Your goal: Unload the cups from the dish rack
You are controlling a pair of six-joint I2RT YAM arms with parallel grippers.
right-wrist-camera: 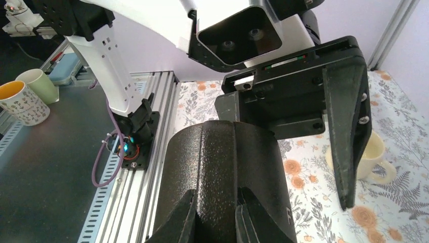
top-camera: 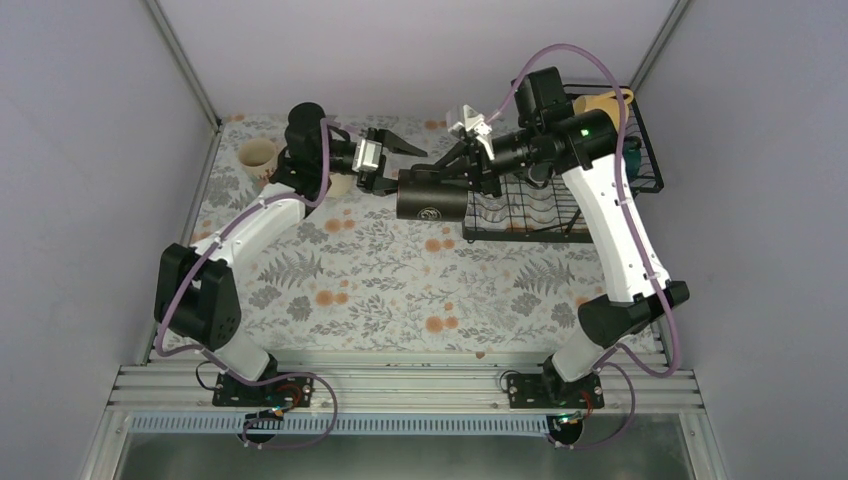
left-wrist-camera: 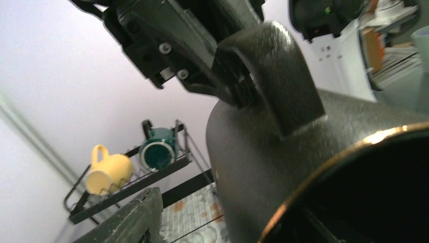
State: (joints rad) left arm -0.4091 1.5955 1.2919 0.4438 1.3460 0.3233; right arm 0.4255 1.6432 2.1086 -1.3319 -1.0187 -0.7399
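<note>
Overhead and wrist views of a mug held between two arms. The black mug (top-camera: 432, 197) lies on its side in the air over the flowered table (top-camera: 400, 290), just left of the near-left corner of the dish rack (top-camera: 520, 218), with its gold-rimmed mouth turned to the left. The right gripper (top-camera: 463, 165) reaches in from the rack side. Its two fingers (right-wrist-camera: 184, 220) are closed narrowly on the mug's handle (left-wrist-camera: 275, 76), which faces upward, and this grip alone visibly carries the mug. The left gripper (top-camera: 402, 168) faces it from the left with its jaws spread wide and nothing clamped. One finger (right-wrist-camera: 346, 136) stands clear on the far side of the mug and the other sits beside the mug's mouth. Whether either finger touches the mug cannot be told. The rack stands at the far right of the table, its flat slotted tray toward the middle and its raised tier against the right wall. A yellow mug (top-camera: 603, 103) and a dark teal mug (left-wrist-camera: 158, 152) rest side by side on the raised tier, the yellow one farther back. A cream mug (top-camera: 257, 156) stands upright on the table at the far left, well apart from the rack.
</note>
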